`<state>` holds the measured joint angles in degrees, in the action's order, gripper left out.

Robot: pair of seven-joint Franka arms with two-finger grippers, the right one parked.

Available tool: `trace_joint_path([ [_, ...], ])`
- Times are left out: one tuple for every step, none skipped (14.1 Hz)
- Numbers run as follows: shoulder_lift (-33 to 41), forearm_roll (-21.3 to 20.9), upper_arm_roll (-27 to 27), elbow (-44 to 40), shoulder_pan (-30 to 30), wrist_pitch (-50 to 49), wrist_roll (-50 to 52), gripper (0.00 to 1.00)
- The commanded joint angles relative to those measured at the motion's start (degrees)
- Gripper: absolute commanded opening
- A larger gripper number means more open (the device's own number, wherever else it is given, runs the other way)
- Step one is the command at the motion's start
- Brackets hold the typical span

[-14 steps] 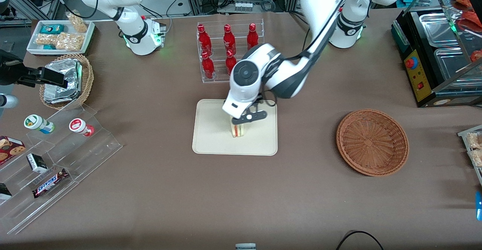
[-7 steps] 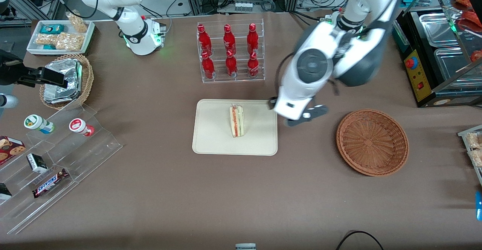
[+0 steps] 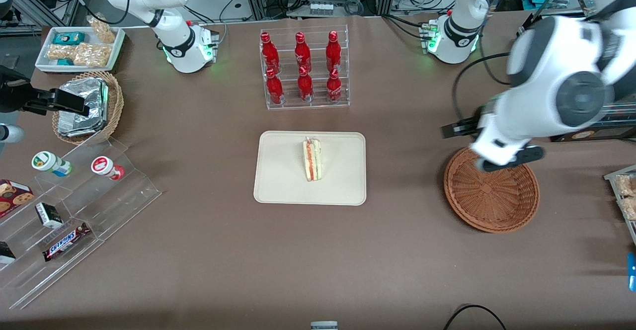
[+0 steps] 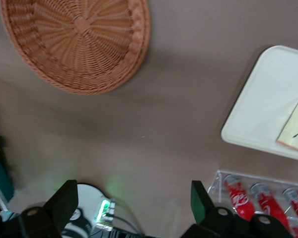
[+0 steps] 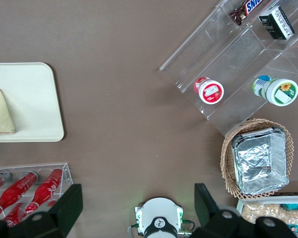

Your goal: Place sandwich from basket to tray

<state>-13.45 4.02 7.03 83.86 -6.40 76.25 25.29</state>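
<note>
The sandwich (image 3: 312, 159) lies on the tray (image 3: 278, 181) and the basket (image 3: 491, 189) sits bare, so the task looks done, with the gripper (image 4: 131, 201) above the basket's rim, jaws apart and holding nothing.

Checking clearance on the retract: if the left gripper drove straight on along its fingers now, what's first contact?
Probably bare tabletop beside the basket. The open, empty gripper aims between basket and tray; depth is unclear.
</note>
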Motion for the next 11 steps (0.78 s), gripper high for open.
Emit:
trace_joint_path([
  [3.2,-0.2,0.6,1.1,5.1,-3.9,-6.0,1.0],
  [3.7,-0.2,0.6,1.0,6.2,-4.7,-6.7,1.0],
  [4.0,-0.1,0.6,1.0,6.9,-5.7,-6.8,1.0],
  [4.1,-0.2,0.6,0.5,7.3,-6.5,-6.7,1.0],
  [3.8,-0.2,0.6,-1.3,7.2,-6.7,-6.7,1.0],
  [3.2,0.0,0.7,-3.4,7.2,-6.4,-6.3,1.0],
  [1.9,0.0,0.7,-4.4,7.1,-5.9,-5.9,1.0],
  [1.3,0.1,0.7,-4.7,7.2,-5.1,-4.8,1.0],
  [1.4,0.0,0.7,-4.4,7.3,-3.4,-5.2,1.0],
  [1.9,0.0,0.7,-4.0,7.3,-2.8,-5.2,1.0],
  [2.8,-0.2,0.6,-3.9,7.3,-4.0,-4.6,1.0],
])
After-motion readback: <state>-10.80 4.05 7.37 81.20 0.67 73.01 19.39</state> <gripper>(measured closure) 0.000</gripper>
